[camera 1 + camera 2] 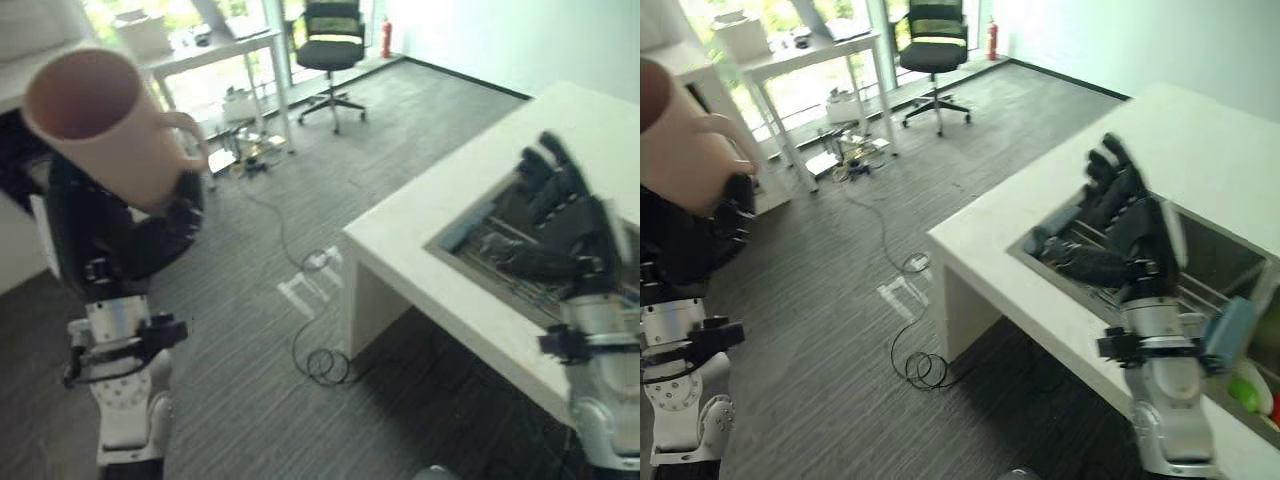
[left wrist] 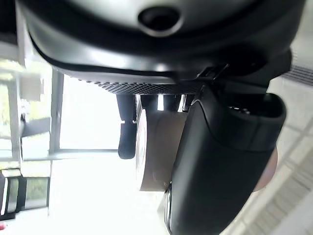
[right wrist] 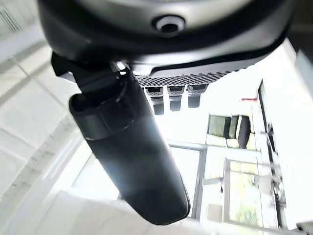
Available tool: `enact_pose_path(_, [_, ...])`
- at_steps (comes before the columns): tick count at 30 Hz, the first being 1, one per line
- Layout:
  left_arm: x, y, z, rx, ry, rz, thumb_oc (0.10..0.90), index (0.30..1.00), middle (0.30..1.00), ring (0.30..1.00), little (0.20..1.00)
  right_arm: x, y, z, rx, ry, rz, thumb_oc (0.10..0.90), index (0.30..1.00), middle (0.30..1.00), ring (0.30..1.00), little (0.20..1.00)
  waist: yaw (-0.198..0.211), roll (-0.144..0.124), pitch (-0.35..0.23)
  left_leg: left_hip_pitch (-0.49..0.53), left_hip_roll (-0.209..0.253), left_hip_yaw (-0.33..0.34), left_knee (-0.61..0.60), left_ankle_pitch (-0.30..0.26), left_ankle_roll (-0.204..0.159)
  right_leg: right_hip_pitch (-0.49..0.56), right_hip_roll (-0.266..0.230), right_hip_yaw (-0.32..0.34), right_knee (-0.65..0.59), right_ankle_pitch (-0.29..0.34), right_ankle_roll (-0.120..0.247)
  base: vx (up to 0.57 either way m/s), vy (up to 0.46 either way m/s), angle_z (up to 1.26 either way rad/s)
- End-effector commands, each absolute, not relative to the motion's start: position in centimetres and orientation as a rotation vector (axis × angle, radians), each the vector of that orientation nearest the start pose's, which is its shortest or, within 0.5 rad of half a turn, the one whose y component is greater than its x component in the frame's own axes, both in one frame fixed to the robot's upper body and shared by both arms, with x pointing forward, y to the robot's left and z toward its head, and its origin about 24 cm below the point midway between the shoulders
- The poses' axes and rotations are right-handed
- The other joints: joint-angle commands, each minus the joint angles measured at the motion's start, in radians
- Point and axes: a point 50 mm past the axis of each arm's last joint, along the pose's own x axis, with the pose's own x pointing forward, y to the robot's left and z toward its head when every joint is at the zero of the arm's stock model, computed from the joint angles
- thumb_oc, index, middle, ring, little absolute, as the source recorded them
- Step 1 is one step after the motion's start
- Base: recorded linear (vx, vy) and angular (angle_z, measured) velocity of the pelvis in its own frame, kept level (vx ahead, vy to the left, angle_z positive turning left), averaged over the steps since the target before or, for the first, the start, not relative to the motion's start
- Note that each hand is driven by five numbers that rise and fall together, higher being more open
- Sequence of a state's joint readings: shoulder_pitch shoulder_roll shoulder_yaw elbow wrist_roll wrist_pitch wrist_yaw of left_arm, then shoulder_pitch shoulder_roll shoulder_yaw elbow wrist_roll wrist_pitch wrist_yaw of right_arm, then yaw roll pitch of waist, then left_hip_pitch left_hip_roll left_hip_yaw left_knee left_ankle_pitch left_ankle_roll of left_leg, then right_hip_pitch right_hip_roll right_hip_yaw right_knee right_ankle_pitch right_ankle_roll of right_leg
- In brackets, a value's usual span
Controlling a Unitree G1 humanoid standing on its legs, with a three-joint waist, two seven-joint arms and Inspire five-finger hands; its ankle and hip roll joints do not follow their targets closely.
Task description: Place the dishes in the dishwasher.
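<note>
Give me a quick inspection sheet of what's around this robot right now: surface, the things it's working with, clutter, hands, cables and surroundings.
Surface: white counter with a sunken metal sink set in it.
Job's things: beige mug held up in the air, away from the counter, its mouth tilted toward the camera.
Clutter: a blue item and something green at the sink's edge, too small to identify.
Hands: left hand curled round the mug; right hand raised over the sink with straight fingers, holding nothing.
Cables: black cable coiled on the floor by the counter.
Surroundings: grey carpet, office chair, white desk by the windows.
</note>
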State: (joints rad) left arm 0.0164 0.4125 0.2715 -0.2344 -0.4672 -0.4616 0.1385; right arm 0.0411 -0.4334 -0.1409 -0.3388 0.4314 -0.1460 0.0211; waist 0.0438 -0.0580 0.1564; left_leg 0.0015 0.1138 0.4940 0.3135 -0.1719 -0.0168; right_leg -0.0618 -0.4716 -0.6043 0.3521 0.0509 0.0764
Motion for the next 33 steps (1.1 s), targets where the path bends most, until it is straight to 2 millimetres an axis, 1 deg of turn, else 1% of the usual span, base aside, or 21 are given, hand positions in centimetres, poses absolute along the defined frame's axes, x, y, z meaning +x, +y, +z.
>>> enact_pose_path(1, [19.5, 26.1, 22.4, 0.051, -1.061, 0.187, 0.4, 0.3, 0.3, 0.3, 0.3, 22.0, -23.0, 20.1, -0.109, -0.773, 0.002, 0.8, 0.9, 0.9, 0.9, 0.9, 0.005, 0.019, -0.054, 0.037, 0.042, -0.103, -0.013, -0.077, -0.098, 0.003, -0.038, -0.037, -0.052, 0.116, 0.178, -0.01, 0.391, 0.61])
enact_pose_path(2, [19.6, 26.1, 22.4, 0.052, -1.055, 0.185, 0.4, 0.3, 0.3, 0.3, 0.3, 22.0, -22.8, 19.9, -0.106, -0.769, 0.002, 0.8, 0.9, 0.9, 0.9, 0.9, 0.01, 0.019, -0.05, 0.026, 0.027, -0.125, -0.013, -0.079, -0.087, 0.008, -0.041, -0.034, -0.052, 0.127, 0.177, 0.03, 0.326, 0.8])
enact_pose_path(3, [19.7, 25.9, 22.5, 0.056, -1.045, 0.186, 0.4, 0.3, 0.3, 0.3, 0.3, 21.9, -22.6, 19.8, -0.102, -0.766, 0.004, 0.8, 0.9, 0.9, 0.9, 0.9, 0.009, 0.021, -0.046, 0.013, 0.014, -0.154, -0.013, -0.076, -0.074, 0.012, -0.031, -0.011, -0.052, 0.129, 0.175, -0.02, 0.329, 0.79])
enact_pose_path(4, [20.0, 25.7, 22.5, 0.058, -1.037, 0.183, 0.4, 0.3, 0.3, 0.3, 0.3, 21.9, -22.6, 19.7, -0.098, -0.764, 0.005, 0.8, 0.9, 0.9, 0.9, 0.9, -0.003, 0.017, -0.04, -0.007, 0.0, -0.167, -0.013, -0.053, -0.058, 0.001, -0.012, 0.008, -0.052, 0.124, 0.151, -0.02, 0.233, 0.72])
enact_pose_path(5, [20.2, 25.5, 22.5, 0.058, -1.033, 0.171, 0.4, 0.3, 0.3, 0.3, 0.3, 21.8, -22.7, 19.6, -0.094, -0.762, -0.006, 0.8, 0.9, 0.9, 0.9, 0.9, -0.018, 0.017, -0.038, -0.022, -0.011, -0.208, -0.013, -0.05, -0.046, -0.012, 0.033, 0.074, -0.052, 0.092, 0.137, -0.01, 0.124, 0.8])
enact_pose_path(6, [20.5, 25.3, 22.5, 0.056, -1.028, 0.152, 0.4, 0.3, 0.3, 0.3, 0.3, 21.6, -23.1, 19.5, -0.092, -0.758, -0.023, 0.8, 0.9, 0.9, 0.9, 0.9, -0.043, 0.017, -0.035, -0.04, -0.03, -0.265, -0.013, -0.046, -0.029, -0.03, 0.115, 0.188, -0.052, 0.03, 0.117, 0.13, 0.095, 1.03])
enact_pose_path(7, [21.0, 24.9, 22.4, 0.039, -1.016, 0.116, 0.4, 0.3, 0.3, 0.3, 0.3, 21.3, -24.0, 19.4, -0.099, -0.744, -0.053, 0.8, 0.9, 0.9, 0.9, 0.9, -0.078, 0.018, -0.044, -0.069, -0.053, -0.346, -0.013, -0.04, -0.009, -0.04, 0.244, 0.351, -0.052, -0.071, 0.086, 0.15, 0.102, 1.45])
enact_pose_path(8, [21.2, 24.8, 22.3, 0.034, -1.011, 0.115, 0.4, 0.3, 0.3, 0.3, 0.3, 21.1, -24.2, 19.3, -0.101, -0.737, -0.051, 0.8, 0.9, 0.9, 0.9, 0.9, -0.089, 0.019, -0.05, -0.08, -0.063, -0.372, -0.013, -0.036, -0.004, -0.039, 0.283, 0.396, -0.052, -0.105, 0.075, 0.17, 0.153, 2.44])
enact_pose_path(9, [21.3, 24.6, 22.1, 0.03, -1.0, 0.128, 0.4, 0.3, 0.3, 0.3, 0.3, 21.0, -24.6, 19.3, -0.103, -0.726, -0.029, 0.8, 0.9, 0.9, 0.9, 0.9, -0.1, 0.015, -0.059, -0.101, -0.084, -0.407, -0.013, -0.02, 0.003, -0.038, 0.342, 0.456, -0.052, -0.143, 0.051, 0.11, 0.145, 2.73])
enact_pose_path(10, [21.3, 24.6, 21.9, 0.033, -0.995, 0.145, 0.4, 0.3, 0.3, 0.3, 0.3, 21.0, -24.6, 19.4, -0.099, -0.719, -0.007, 0.8, 0.9, 0.9, 0.9, 0.9, -0.098, 0.013, -0.067, -0.108, -0.089, -0.414, -0.013, -0.017, 0.001, -0.038, 0.359, 0.462, -0.052, -0.165, 0.041, 0.08, 0.119, 2.44])
enact_pose_path(11, [21.2, 24.5, 21.8, 0.034, -0.995, 0.15, 0.4, 0.3, 0.3, 0.3, 0.3, 21.0, -24.6, 19.4, -0.099, -0.719, -0.001, 0.8, 0.9, 0.9, 0.9, 0.9, -0.097, 0.012, -0.069, -0.111, -0.09, -0.414, -0.013, -0.016, 0.0, -0.039, 0.364, 0.462, -0.052, -0.172, 0.038, 0.05, 0.06, 1.48])
enact_pose_path(12, [21.1, 24.5, 21.6, 0.035, -0.992, 0.17, 0.4, 0.3, 0.3, 0.3, 0.3, 21.0, -24.6, 19.5, -0.097, -0.717, 0.029, 0.8, 0.9, 0.9, 0.9, 0.9, -0.09, 0.009, -0.073, -0.118, -0.096, -0.416, -0.013, -0.017, -0.002, -0.046, 0.38, 0.476, -0.052, -0.189, 0.031, 0.06, -0.016, 0.57])
enact_pose_path(13, [21.0, 24.4, 21.3, 0.02, -0.983, 0.18, 0.4, 0.3, 0.3, 0.3, 0.3, 21.0, -24.4, 19.5, -0.106, -0.711, 0.046, 0.8, 0.9, 0.9, 0.9, 0.9, -0.073, 0.007, -0.076, -0.127, -0.106, -0.436, -0.013, -0.014, 0.0, -0.045, 0.385, 0.502, -0.052, -0.192, 0.031, 0.05, -0.033, 0.29])
enact_pose_path(16, [20.6, 24.5, 20.8, 0.017, -0.975, 0.201, 0.4, 0.3, 0.3, 0.3, 0.3, 21.4, -23.8, 19.6, -0.107, -0.708, 0.063, 0.8, 0.9, 0.9, 0.9, 0.9, -0.049, 0.009, -0.081, -0.133, -0.103, -0.452, -0.013, -0.006, -0.011, -0.046, 0.382, 0.486, -0.052, -0.196, 0.032, 0.03, -0.067, 0.34])
enact_pose_path(18, [20.1, 24.7, 20.6, 0.037, -0.972, 0.225, 0.4, 0.3, 0.3, 0.3, 0.3, 21.7, -23.3, 19.6, -0.104, -0.704, 0.081, 0.8, 0.9, 0.9, 0.9, 0.9, -0.027, 0.015, -0.087, -0.138, -0.099, -0.458, -0.013, 0.0, -0.018, -0.046, 0.382, 0.472, -0.052, -0.206, 0.029, 0.03, -0.059, 0.43])
enact_pose_path(23, [19.4, 25.8, 20.4, 0.047, -0.947, 0.285, 0.4, 0.3, 0.3, 0.3, 0.3, 22.2, -21.9, 19.5, -0.107, -0.683, 0.132, 0.8, 0.9, 0.9, 0.9, 0.9, 0.008, 0.036, -0.102, -0.156, -0.085, -0.472, -0.013, 0.015, -0.036, -0.043, 0.375, 0.43, -0.052, -0.221, 0.022, 0.0, -0.073, 0.17])
enact_pose_path(28, [19.1, 26.2, 20.1, 0.047, -0.933, 0.289, 0.4, 0.3, 0.3, 0.3, 0.3, 22.2, -21.6, 19.6, -0.096, -0.687, 0.133, 0.8, 0.9, 0.9, 0.9, 0.9, 0.009, 0.048, -0.102, -0.155, -0.087, -0.484, -0.013, 0.015, -0.038, -0.039, 0.379, 0.428, -0.052, -0.229, 0.017, -0.01, -0.065, 0.1])
enact_pose_path(33, [19.4, 25.9, 20.2, 0.038, -0.937, 0.264, 0.4, 0.3, 0.3, 0.3, 0.3, 22.0, -21.7, 19.5, -0.103, -0.687, 0.116, 0.8, 0.9, 0.9, 0.9, 0.9, -0.014, 0.053, -0.1, -0.145, -0.078, -0.468, -0.013, 0.008, -0.038, -0.037, 0.385, 0.433, -0.052, -0.233, 0.014, 0.02, -0.075, -0.01])
